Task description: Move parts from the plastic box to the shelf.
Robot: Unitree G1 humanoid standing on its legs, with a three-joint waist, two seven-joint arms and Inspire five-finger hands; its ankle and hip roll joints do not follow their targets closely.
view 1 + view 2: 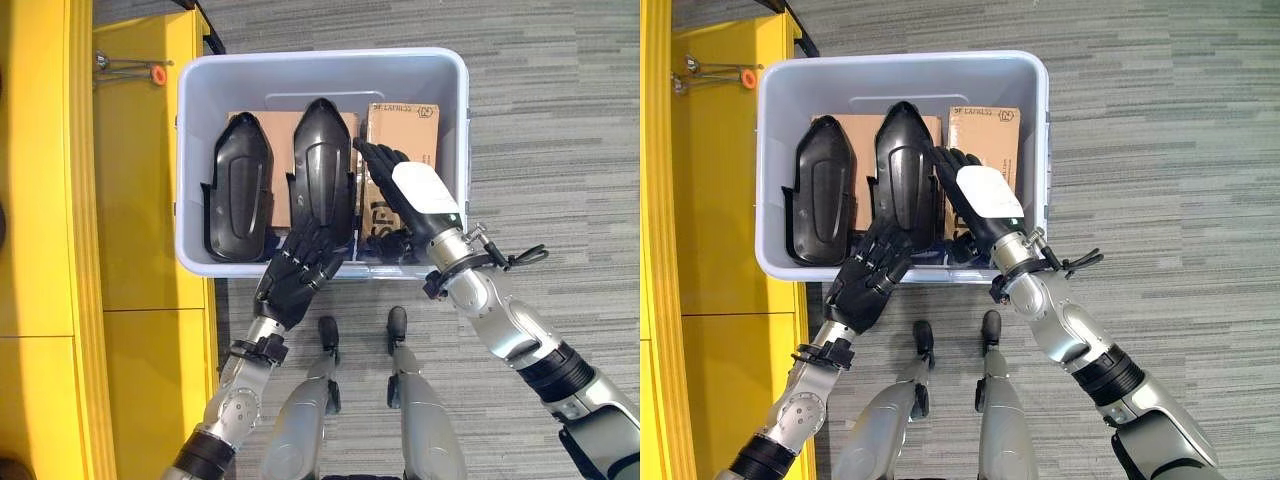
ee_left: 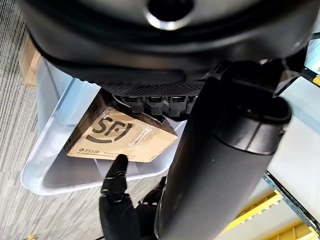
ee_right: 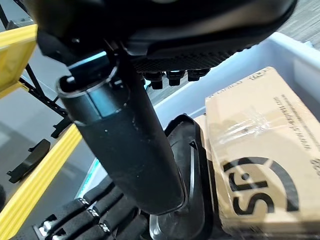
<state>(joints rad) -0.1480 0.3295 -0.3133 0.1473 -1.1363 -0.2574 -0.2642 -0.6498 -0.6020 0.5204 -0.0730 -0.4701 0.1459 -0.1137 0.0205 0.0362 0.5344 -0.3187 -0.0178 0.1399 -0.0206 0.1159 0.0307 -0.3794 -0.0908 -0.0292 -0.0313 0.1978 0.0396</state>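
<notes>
In the plastic box [image 1: 190,150], the middle black part [image 1: 322,165] stands at 12 o'clock of the left hand [image 1: 298,272], whose straight fingers touch its base; the right hand [image 1: 405,195] hovers open-fingered at 3 o'clock. It looks rigid, light, slick: squeeze both flanks

Two black moulded parts [image 1: 238,190] [image 1: 322,165] stand side by side in the grey plastic box [image 1: 193,150], leaning on cardboard cartons [image 1: 402,135].

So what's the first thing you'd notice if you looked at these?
A pale grey plastic box on the carpet, holding two long black moulded plastic parts and brown cardboard cartons. Both dark hands reach in: the left hand over the middle part's near end, the right hand near its side.
</notes>
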